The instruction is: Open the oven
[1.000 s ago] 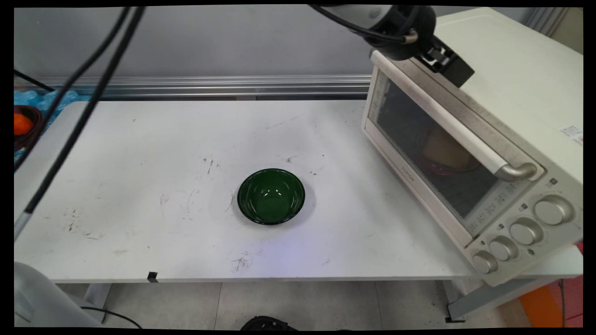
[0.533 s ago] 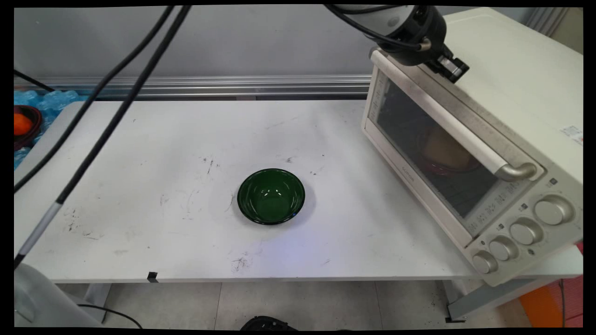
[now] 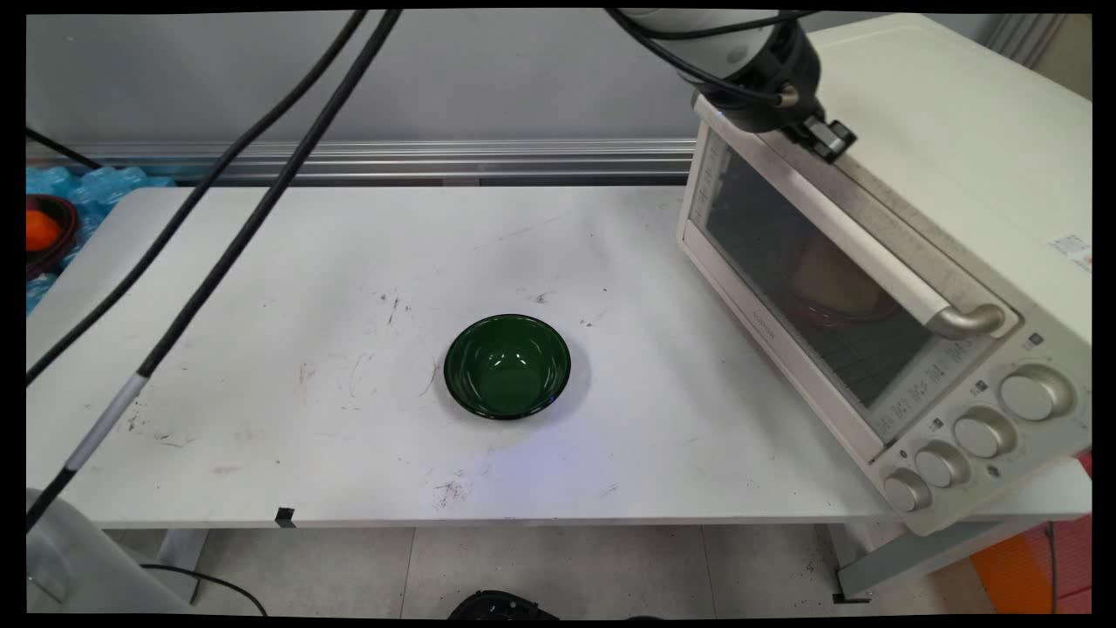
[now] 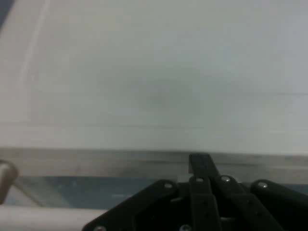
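We see a white table point(image 3: 261, 453) w/ scuffs. Near its middle sits a green bowl point(image 3: 507, 367), upright, mouth up, nothing in it, well apart from everything else.

Right side: a cream oven point(image 3: 959, 174), angled so its door faces the bowl. Knobs point(image 3: 985, 433) run along the near end; the handle bar point(image 3: 854, 249) crosses the top of the glass point(image 3: 802, 279). Door looks shut. Thru the glass a tan shape on something reddish shows, probably food on a dish, but too dim to be sure.

Far left edge: an orange item in a dark bowl point(image 3: 39, 235) on blue stuff, off the table.

Far right, the gripper point(image 3: 828, 138) hangs at the oven's far top front corner, right over the door's upper edge, pointing down onto it. Touching or not, we can't tell.

Main view shows the fingers small below the wrist. Hand view gives more: fingers point(image 4: 202, 166) together in a narrow closed pair, holding nothing, tip at the seam betw. oven top point(image 4: 154, 72) and door, w/ the handle's end point(image 4: 6, 174) at left.
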Available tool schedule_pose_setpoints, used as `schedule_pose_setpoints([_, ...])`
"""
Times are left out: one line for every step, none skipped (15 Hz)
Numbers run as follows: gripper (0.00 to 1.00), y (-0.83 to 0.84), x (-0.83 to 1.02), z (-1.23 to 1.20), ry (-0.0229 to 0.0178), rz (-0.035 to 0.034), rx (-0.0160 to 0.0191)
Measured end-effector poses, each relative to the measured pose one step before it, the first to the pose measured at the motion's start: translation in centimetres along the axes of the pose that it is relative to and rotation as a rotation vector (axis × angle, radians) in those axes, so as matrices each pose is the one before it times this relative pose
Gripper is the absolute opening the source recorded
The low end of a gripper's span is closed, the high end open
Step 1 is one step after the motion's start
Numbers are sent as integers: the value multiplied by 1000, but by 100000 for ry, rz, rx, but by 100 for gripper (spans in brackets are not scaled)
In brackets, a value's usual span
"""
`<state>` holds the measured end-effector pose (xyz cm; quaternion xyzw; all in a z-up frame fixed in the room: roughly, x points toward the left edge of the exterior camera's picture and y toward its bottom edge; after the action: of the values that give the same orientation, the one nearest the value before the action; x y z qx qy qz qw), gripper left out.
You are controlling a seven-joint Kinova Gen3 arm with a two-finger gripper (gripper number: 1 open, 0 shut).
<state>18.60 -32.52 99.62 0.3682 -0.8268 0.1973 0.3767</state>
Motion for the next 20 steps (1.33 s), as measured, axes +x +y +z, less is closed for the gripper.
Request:
schedule_pose_setpoints([0,-178,-74,155,-514,-331,776])
schedule_pose_setpoints([0,-5,-62,189,-441,-202,52])
schedule_pose_setpoints([0,46,-98,244,-585,-190,-151])
schedule_pose_setpoints([0,19,-85,195,-489,-103,76])
schedule_pose_setpoints([0,32,-75,219,-527,-10,60])
schedule_pose_setpoints([0,-14,-137,148,-545,-115,134])
schedule_pose_setpoints([0,-6,-121,127,-452,-24,128])
schedule_pose_setpoints([0,13,-146,138,-529,-66,35])
schedule_pose_setpoints([0,28,-125,114,-464,-64,5])
schedule_pose_setpoints([0,0,-113,76,-363,-99,16])
schedule_pose_setpoints([0,-5,-94,56,-296,-31,43])
schedule_pose_setpoints([0,-2,-119,66,-365,-10,33])
schedule_pose_setpoints([0,-9,-77,26,-205,-4,50])
schedule_pose_setpoints([0,-35,-136,23,-333,-52,93])
schedule_pose_setpoints([0,-80,-180,-17,-405,-123,182])
schedule_pose_setpoints([0,-141,-213,-85,-414,-158,376])
schedule_pose_setpoints([0,-146,-223,-89,-468,-85,400])
schedule_pose_setpoints([0,-120,-197,-77,-387,-140,296])
schedule_pose_setpoints([0,-197,-347,-139,-647,-196,450])
schedule_pose_setpoints([0,-128,-249,-81,-470,-165,270])
